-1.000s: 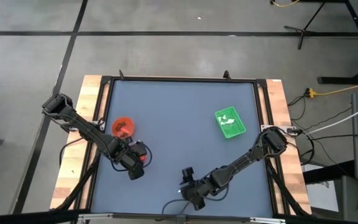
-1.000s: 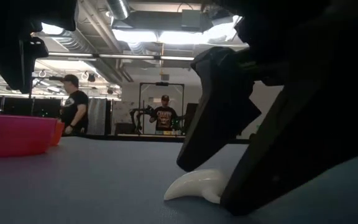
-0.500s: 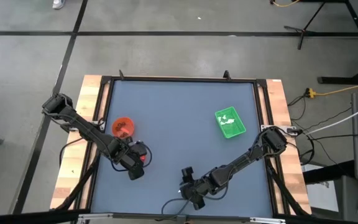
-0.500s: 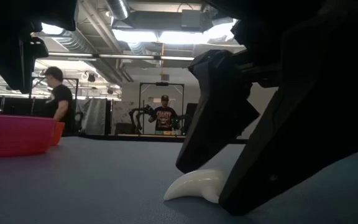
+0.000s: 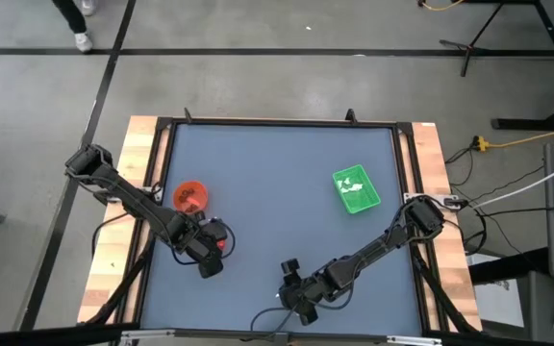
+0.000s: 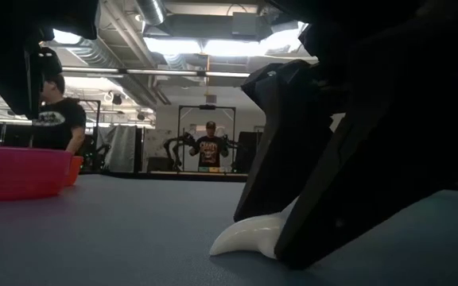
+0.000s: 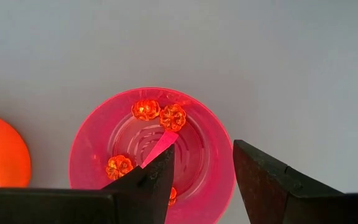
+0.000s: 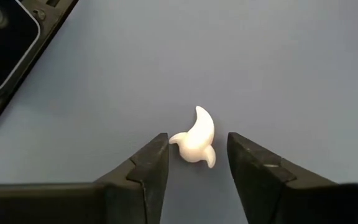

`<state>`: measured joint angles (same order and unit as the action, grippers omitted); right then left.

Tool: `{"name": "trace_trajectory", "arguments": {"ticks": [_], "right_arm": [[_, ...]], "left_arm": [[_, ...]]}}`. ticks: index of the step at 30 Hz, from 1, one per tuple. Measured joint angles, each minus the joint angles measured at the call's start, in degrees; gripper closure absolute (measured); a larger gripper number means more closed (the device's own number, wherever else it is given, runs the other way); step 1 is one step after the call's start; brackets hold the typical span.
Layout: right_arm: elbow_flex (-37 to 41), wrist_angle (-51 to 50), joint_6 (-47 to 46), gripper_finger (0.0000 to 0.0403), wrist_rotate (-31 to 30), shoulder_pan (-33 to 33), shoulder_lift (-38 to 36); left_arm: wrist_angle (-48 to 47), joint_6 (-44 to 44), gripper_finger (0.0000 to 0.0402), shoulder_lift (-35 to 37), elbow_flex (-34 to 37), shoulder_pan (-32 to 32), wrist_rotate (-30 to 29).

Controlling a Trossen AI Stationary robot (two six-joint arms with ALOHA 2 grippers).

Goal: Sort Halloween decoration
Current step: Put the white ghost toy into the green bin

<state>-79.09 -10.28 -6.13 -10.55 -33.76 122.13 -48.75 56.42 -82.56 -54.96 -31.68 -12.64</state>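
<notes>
Right gripper is down at the table's surface near the front edge, around six o'clock on the blue table, and its two dark fingers straddle a small white ghost piece with a narrow gap on either side — not touching it in the wrist view. From table height the white piece lies flat on the mat, tucked under the dark fingers. Left gripper hovers over the pink bowl at about eight o'clock on the table, jaws parted and holding nothing — several orange pumpkin pieces sit inside that bowl. Just beside it lies the orange bowl. Over at three o'clock, the green tray carries more white pieces. Beyond the table, people stand in the room.
</notes>
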Motion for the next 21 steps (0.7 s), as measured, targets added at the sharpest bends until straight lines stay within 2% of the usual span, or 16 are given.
{"name": "trace_trajectory", "arguments": {"ticks": [21], "right_arm": [[0.0, 0.2, 0.0, 0.028, -0.4, 0.0, 0.0]], "left_arm": [[0.0, 0.0, 0.0254, 0.0, 0.0, 0.0, 0.0]]}}
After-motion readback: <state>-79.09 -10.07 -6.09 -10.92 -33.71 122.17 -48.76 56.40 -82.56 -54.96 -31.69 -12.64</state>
